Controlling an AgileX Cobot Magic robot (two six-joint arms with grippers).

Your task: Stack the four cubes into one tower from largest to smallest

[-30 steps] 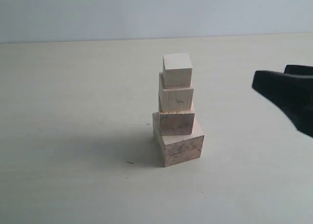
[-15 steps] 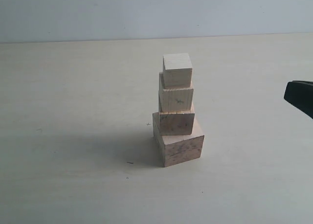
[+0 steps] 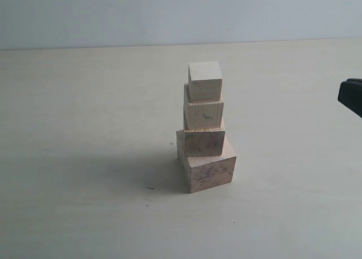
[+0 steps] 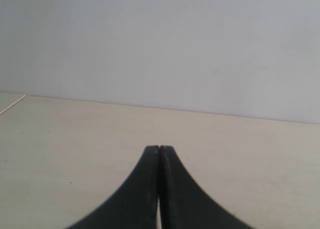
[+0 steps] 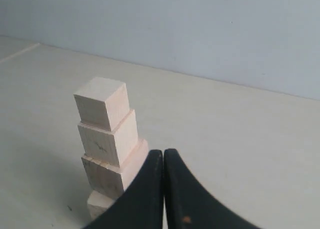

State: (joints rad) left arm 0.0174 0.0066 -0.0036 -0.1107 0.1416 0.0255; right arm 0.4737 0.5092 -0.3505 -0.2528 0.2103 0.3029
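Behind the right gripper (image 5: 163,155), the tower (image 5: 106,139) is part-hidden.

A lab-like test bench: pale tabletop (image 3: 85,214) against a plain grey-white wall (image 3: 169,16).

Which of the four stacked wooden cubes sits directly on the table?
The largest, pinkish-tan speckled wooden cube, at the base of the tower; the rest sit on other cubes.
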